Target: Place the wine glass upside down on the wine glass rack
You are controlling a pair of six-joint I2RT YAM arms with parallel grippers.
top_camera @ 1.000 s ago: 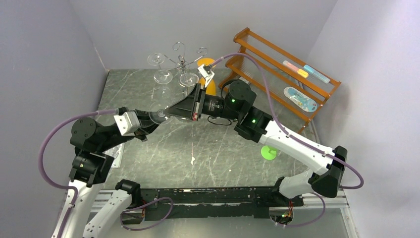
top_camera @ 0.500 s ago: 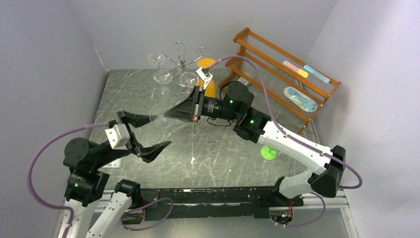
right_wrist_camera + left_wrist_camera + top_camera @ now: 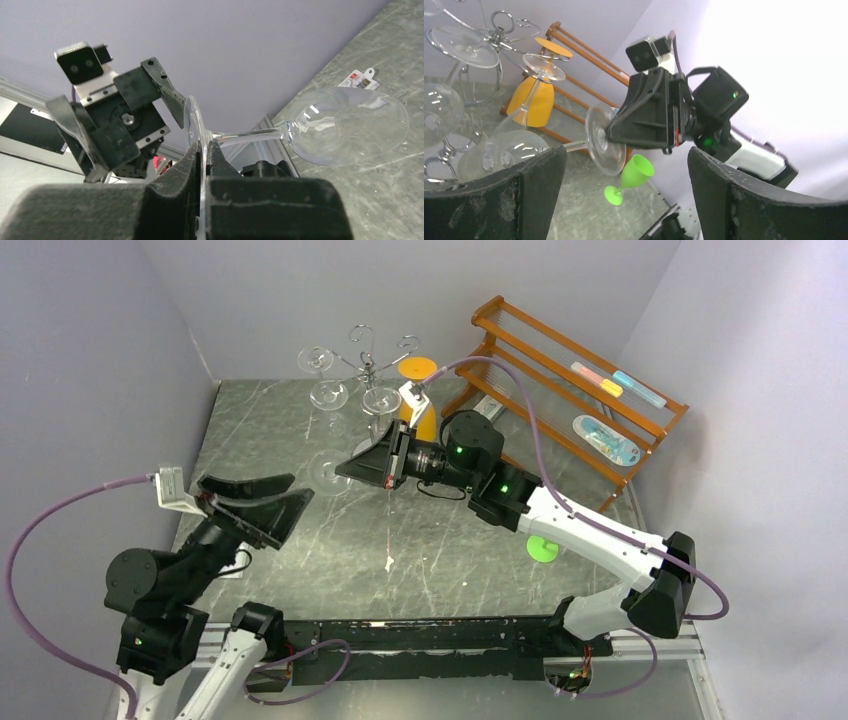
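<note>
A clear wine glass (image 3: 328, 472) hangs upside down in the air, bowl below its foot, above the table. My right gripper (image 3: 346, 468) is shut on the rim of its round foot (image 3: 192, 125); stem and bowl (image 3: 345, 127) stick out beyond the fingers. In the left wrist view the foot (image 3: 603, 140) is seen at a slant. My left gripper (image 3: 300, 487) is open and holds nothing, off to the lower left of the glass. The chrome wine glass rack (image 3: 365, 365) stands at the back; three clear glasses (image 3: 380, 398) hang from it upside down.
An orange glass (image 3: 420, 405) sits foot-up beside the rack. A green goblet (image 3: 542, 547) stands on the table under the right arm. The wooden slatted shelf (image 3: 570, 390) with small items fills the back right corner. Grey walls close in left and back.
My left gripper let go of the glass, opened wide and drew back to the lower left. The right gripper keeps the glass by its foot and has shifted slightly.
</note>
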